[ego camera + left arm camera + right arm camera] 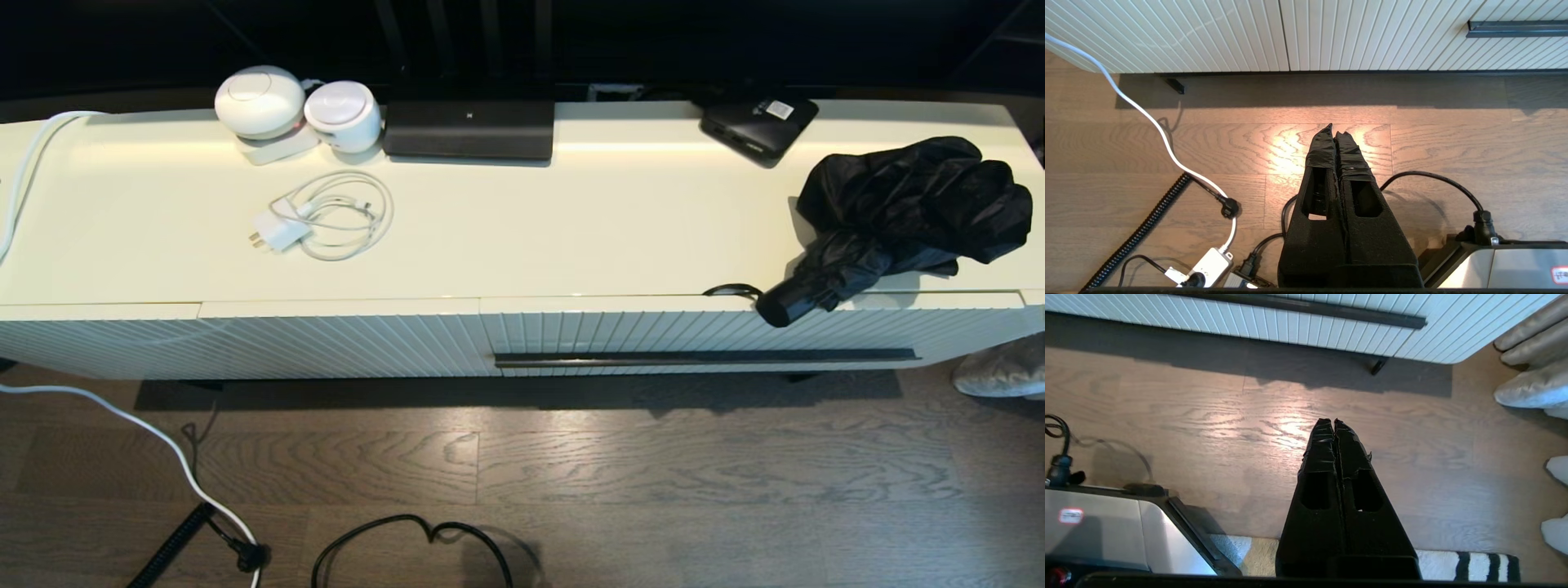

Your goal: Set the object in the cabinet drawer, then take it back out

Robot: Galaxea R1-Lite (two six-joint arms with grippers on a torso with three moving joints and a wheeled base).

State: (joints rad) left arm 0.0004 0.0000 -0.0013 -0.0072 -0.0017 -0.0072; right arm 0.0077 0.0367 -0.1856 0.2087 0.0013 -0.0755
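Observation:
A black folding umbrella (906,208) lies on the cabinet top at the right, its short handle (784,304) overhanging the front edge with a thin wrist loop beside it. Below it the cream ribbed drawer (735,335) is closed, and its long dark handle bar (706,358) runs along the front. That bar also shows in the left wrist view, handle bar (1517,28), and in the right wrist view, handle bar (1306,308). My left gripper (1334,130) hangs shut and empty over the wooden floor. Also low over the floor, my right gripper (1334,422) is shut on nothing. Neither arm shows in the head view.
On the cabinet top (531,237) stand two white round devices (298,106), a coiled white charger cable (326,216), a black router (469,126) and a flat black box with a white label (759,122). Cables (408,531) lie on the floor. A ribbed panel without a handle (326,343) is left of the drawer.

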